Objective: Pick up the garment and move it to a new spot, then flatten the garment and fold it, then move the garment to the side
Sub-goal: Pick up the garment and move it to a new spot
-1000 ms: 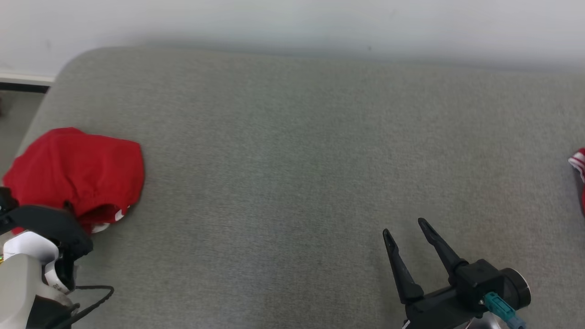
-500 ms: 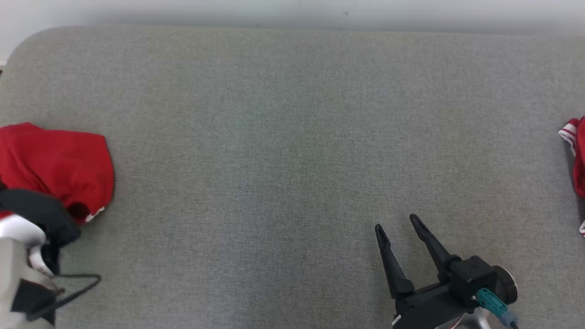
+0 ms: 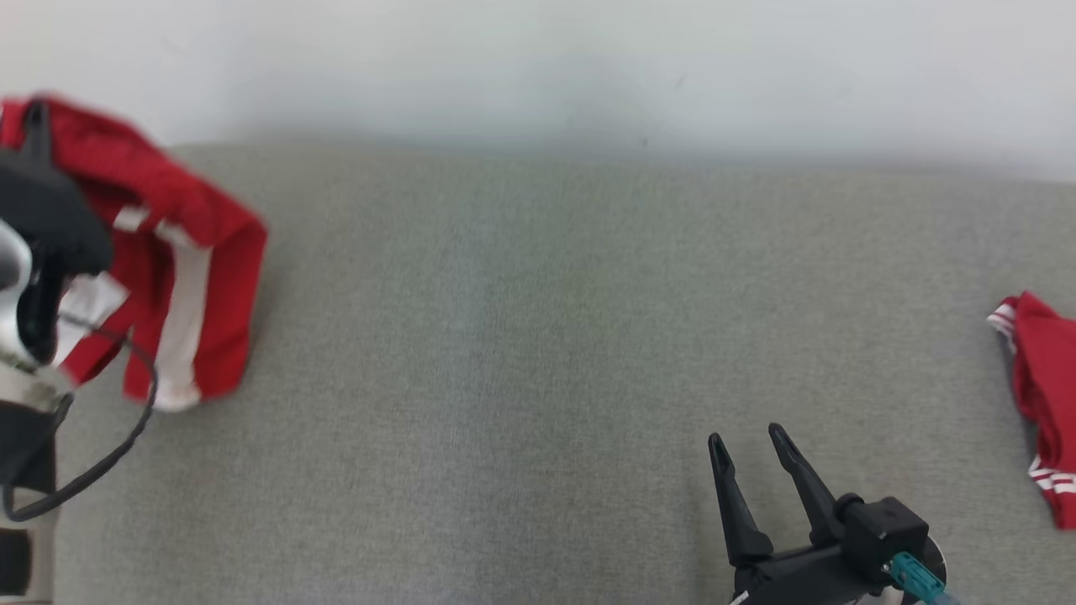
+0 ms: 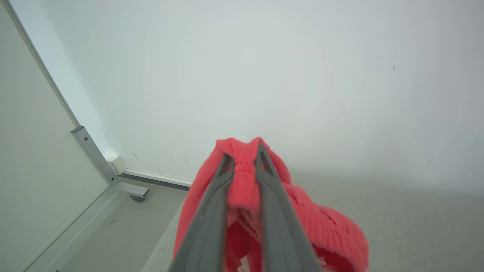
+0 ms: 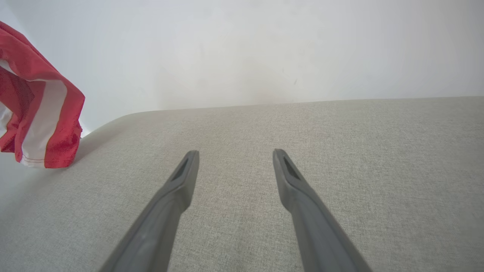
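Note:
A red garment [image 3: 181,252] with white stripes hangs off the grey cushioned surface [image 3: 538,336] at the far left, lifted in the air. My left gripper [image 4: 244,156] is shut on a bunched fold of this garment [image 4: 242,181], which droops below the fingers. From the right wrist view the same garment [image 5: 41,113] dangles at the left edge. My right gripper [image 3: 744,441] stands open low at the right, over bare fabric, with nothing between its fingers [image 5: 185,177].
Another red cloth with white stripes [image 3: 1042,395] lies at the right edge of the surface. A pale wall [image 3: 538,59] runs behind it. A white partition with a metal frame [image 4: 94,158] stands to the left, beyond the surface's rounded corner.
My left gripper has closed on the red garment and raised it off the surface, so it now hangs. The head camera has shifted. The right gripper has stayed open in place.

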Robot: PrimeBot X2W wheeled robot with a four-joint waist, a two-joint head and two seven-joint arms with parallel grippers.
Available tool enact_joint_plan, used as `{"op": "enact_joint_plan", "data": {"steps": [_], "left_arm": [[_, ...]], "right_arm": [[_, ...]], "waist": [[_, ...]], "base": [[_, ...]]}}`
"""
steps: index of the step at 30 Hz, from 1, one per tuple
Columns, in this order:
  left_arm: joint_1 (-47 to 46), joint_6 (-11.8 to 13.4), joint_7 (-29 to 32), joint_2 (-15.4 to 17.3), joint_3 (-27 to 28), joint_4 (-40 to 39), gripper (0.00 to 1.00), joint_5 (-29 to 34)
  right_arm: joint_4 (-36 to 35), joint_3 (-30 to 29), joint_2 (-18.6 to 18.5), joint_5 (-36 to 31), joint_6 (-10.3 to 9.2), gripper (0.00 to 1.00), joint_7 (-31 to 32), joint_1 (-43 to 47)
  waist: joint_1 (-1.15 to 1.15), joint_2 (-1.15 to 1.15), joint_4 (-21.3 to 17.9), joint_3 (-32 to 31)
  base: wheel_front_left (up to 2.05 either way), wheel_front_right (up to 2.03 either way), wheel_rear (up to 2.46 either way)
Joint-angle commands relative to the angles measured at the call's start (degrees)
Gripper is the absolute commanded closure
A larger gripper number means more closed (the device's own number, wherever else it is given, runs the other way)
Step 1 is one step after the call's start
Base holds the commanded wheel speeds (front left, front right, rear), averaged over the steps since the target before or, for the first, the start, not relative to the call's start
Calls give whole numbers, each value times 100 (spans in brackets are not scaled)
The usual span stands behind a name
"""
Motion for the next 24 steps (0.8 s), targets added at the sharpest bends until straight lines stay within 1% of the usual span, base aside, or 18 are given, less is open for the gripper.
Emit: {"op": "enact_joint_plan", "data": {"steps": [1,8,12,16,18,24], "left_arm": [[-26,-35,53,-70,-53,-201,100,-67],[166,-135,341,-454,-561,-1894,100,-284],[296,-136,370,-758,-895,-2475,100,-401],[483,-153,393,-1061,-1228,-2701,100,-553],[608,-158,407,-1149,-1362,-2686,100,-549],[1159,-97,200,-1447,-1607,-2183,100,-650]], "right_arm": [[51,-13,24,54,-14,0,-56,65],[297,-63,24,200,-14,0,-223,119],[335,-89,23,182,-14,0,-273,53],[338,-133,24,182,-14,0,-293,25],[326,-133,24,191,-14,0,-307,13],[323,-97,26,235,-14,0,-330,-72]], "waist": [[1,0,-142,-329],[1,0,-797,-607],[1,0,-1243,-579],[1,0,-1635,-473],[1,0,-1800,-398],[1,0,-2163,-168]], "base": [[0,0,0],[0,0,0],[0,0,0],[0,0,0],[0,0,0],[0,0,0]]}}
